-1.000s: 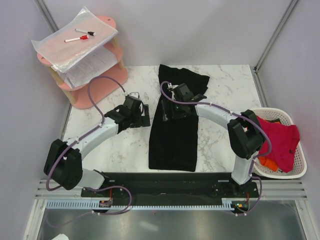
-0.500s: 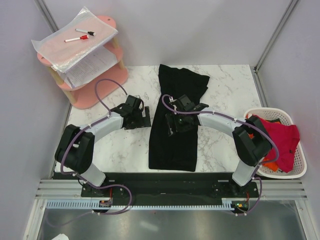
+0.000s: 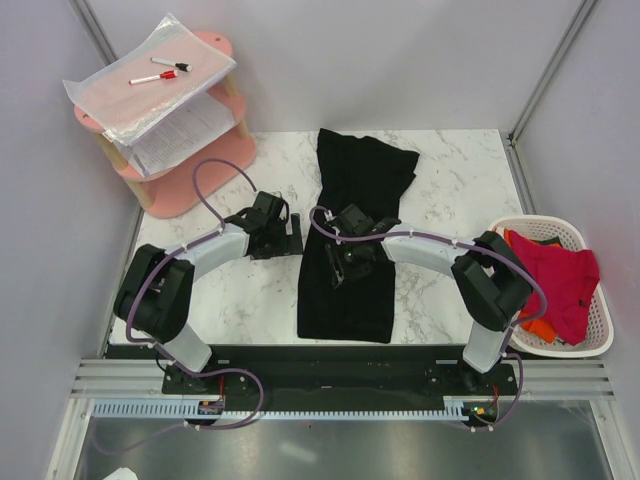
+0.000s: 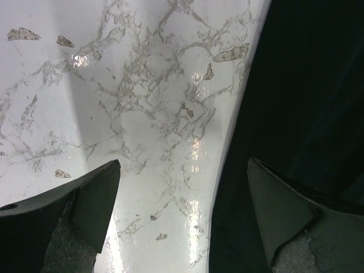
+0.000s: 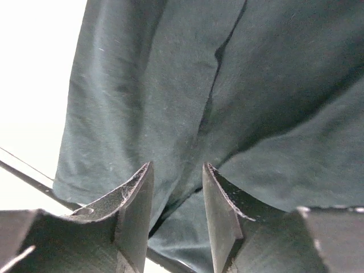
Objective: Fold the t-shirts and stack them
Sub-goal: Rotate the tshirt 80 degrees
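Right gripper (image 5: 177, 166) is down on the black t-shirt (image 3: 352, 300), its jaws drawn in to a narrow gap about a raised crease of cloth; whether they bite yet I cannot tell. That shirt lies as a narrow strip on the worktop (image 3: 450, 180), long axis running away from the bases. My left gripper (image 4: 183, 162) hangs wide apart across the shirt's left edge, one finger over marble, one over cloth. I judge the right arm leads the coming fold.

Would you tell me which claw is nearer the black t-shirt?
Right. The right claw is down on the black t-shirt; the left claw hovers open at its left edge.
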